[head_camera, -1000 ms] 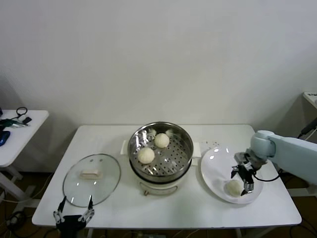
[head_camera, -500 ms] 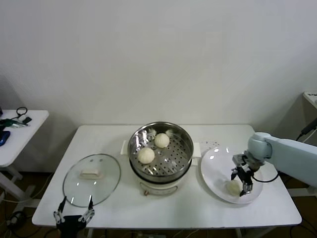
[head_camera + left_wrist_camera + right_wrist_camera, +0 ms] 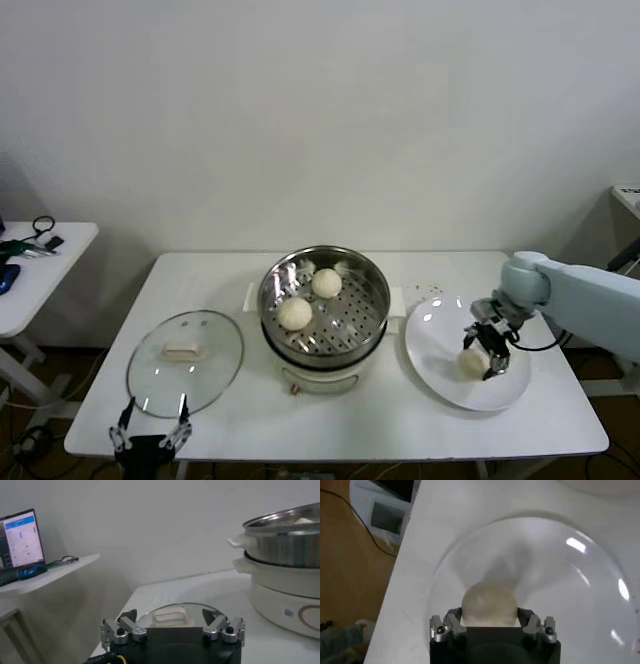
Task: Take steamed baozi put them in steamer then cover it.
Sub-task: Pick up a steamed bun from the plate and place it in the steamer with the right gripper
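Up and inward goes the right gripper point(image 3: 484, 352), off the plate's point(image 3: 435, 355) near rim toward its middle, carrying a steamed baozi point(image 3: 489, 603) clamped between its narrowed jaws. Two more buns point(image 3: 295, 313) sit unchanged in the steamer point(image 3: 360, 330) at table centre. Cover point(image 3: 186, 360) stays flat on the table to the steamer's left, handle up. Left gripper point(image 3: 173, 627) remains parked at the table's near edge by the cover, jaws wide apart and holding nothing.
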Available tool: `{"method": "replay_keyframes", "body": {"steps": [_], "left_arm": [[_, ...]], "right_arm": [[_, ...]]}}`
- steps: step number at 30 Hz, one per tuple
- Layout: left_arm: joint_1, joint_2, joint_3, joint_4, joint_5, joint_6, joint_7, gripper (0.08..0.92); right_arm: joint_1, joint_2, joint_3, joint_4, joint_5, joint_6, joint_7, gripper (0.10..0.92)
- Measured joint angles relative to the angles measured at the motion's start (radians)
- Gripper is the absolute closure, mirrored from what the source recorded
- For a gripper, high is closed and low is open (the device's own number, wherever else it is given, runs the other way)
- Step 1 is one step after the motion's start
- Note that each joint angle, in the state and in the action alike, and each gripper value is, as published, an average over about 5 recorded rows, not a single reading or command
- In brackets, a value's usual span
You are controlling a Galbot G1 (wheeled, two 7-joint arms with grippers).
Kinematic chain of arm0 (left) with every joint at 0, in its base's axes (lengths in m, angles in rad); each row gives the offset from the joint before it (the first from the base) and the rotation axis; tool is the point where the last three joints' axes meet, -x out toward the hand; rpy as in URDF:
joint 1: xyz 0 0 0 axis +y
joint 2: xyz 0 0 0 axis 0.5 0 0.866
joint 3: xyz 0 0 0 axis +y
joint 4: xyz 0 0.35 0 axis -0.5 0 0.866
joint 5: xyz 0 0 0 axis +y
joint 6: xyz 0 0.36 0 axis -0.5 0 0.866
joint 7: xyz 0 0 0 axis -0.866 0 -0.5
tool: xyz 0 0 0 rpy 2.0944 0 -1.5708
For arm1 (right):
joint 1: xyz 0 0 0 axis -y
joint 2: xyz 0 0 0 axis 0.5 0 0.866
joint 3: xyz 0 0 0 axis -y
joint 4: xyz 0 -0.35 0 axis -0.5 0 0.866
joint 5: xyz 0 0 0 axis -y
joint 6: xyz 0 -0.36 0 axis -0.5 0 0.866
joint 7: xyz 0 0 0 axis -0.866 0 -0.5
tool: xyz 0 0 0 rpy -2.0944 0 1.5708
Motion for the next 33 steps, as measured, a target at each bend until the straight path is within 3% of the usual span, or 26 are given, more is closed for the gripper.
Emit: {"method": "replay_keyframes", "body": {"steps": [16,33], "left_arm": [[-0.015,-0.002,0.015,0.009,0.006,0.0,0.002,0.177],[-0.011,-0.002,0.011,0.019,0.004,-0.008,0.002,0.177]], "right_arm": [[0.377,0.184,-0.084,0.05,-0.033,0.335,-0.063,0.304],[0.329,0.476,0.014,0.095,-0.178,0.49,-0.08,0.304]]}}
